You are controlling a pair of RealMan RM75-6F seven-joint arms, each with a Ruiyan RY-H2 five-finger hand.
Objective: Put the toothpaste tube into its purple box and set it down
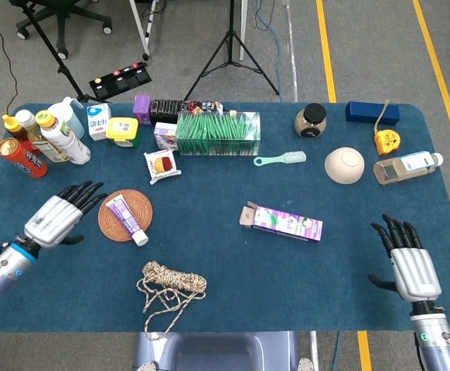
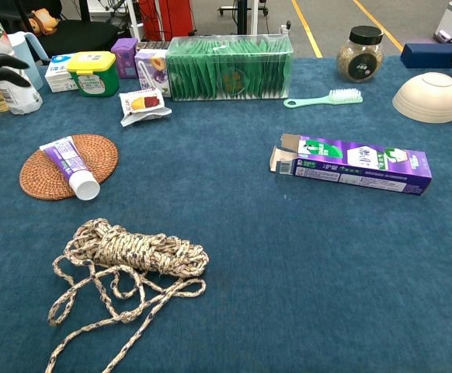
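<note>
The purple toothpaste tube (image 1: 125, 218) (image 2: 72, 165) with a white cap lies on a round woven coaster (image 1: 125, 214) (image 2: 67, 165). Its purple box (image 1: 284, 222) (image 2: 354, 164) lies flat mid-table, the open flap end facing left. My left hand (image 1: 56, 217) hovers just left of the coaster, fingers spread, holding nothing; only its fingertips (image 2: 1, 64) show at the chest view's left edge. My right hand (image 1: 408, 261) is open near the front right edge, well right of the box.
A coiled rope (image 1: 171, 284) (image 2: 125, 260) lies in front of the coaster. Bottles (image 1: 43, 139), small cartons and a green packet box (image 1: 218, 133) line the back. A brush (image 1: 280, 159), bowl (image 1: 344, 165), jar (image 1: 311, 120) and tape measure (image 1: 386, 141) sit back right.
</note>
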